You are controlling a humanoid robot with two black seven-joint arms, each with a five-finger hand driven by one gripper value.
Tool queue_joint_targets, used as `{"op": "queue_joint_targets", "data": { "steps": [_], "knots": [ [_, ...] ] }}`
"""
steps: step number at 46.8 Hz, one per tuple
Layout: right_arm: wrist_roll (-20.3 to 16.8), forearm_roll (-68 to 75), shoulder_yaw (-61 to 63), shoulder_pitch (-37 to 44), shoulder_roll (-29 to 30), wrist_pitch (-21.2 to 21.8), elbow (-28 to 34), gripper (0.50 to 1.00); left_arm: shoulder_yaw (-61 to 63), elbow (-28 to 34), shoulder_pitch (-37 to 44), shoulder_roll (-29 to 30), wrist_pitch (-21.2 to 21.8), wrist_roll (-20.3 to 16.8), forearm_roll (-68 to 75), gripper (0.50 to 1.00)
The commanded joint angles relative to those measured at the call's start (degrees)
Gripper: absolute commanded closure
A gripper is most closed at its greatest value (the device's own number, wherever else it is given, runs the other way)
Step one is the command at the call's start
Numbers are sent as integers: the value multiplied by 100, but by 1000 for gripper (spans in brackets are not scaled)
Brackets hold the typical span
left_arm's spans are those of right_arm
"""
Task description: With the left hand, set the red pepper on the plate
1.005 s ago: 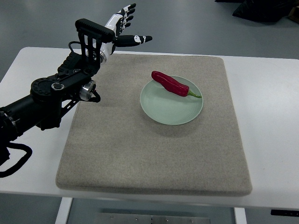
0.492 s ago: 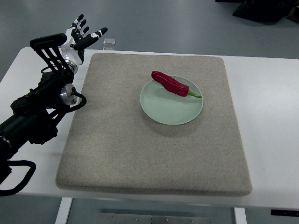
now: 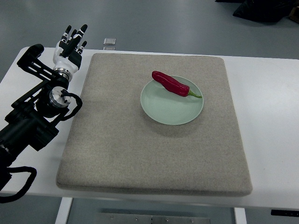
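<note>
One white rectangular tabletop (image 3: pixel 266 121), its bare margins showing on the left, right and far sides of one grey-beige felt mat (image 3: pixel 140 158) that covers most of it; the mat's near half lies bare, with open room on every side of the dish. One round pale green plate (image 3: pixel 168 109) sits right of the mat's centre, toward the far edge, well inside all four mat borders. One glossy red pepper (image 3: pixel 170 83) with a short green stem lies across the plate's far portion, its blunt end reaching over the far-left rim, its stem tip near the right rim. One black-framed left arm comes in from the lower left, over the table's left margin; its white-and-black left hand (image 3: pixel 70 46) hovers by the mat's far-left corner, fingers straight, loosely spread and holding nothing, well apart from the plate. One small pale square object (image 3: pixel 109 42) rests on the grey floor (image 3: pixel 187 23) beyond the far table edge.
</note>
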Motion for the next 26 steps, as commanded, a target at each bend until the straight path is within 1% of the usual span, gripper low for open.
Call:
{"op": "queue_joint_targets", "data": {
  "steps": [1,9,26],
  "knots": [
    [0,0,0,1,0,0,0,568,-10,0,-1,-16,-41,1,-13,500],
    [0,-17,0,1,0,44,26,568,-19,0,-9,-7,-234,1,-13,500],
    [9,-35,0,9,0,53,70,568,-2,9,-9,55,-252,1,13,500]
  ]
}}
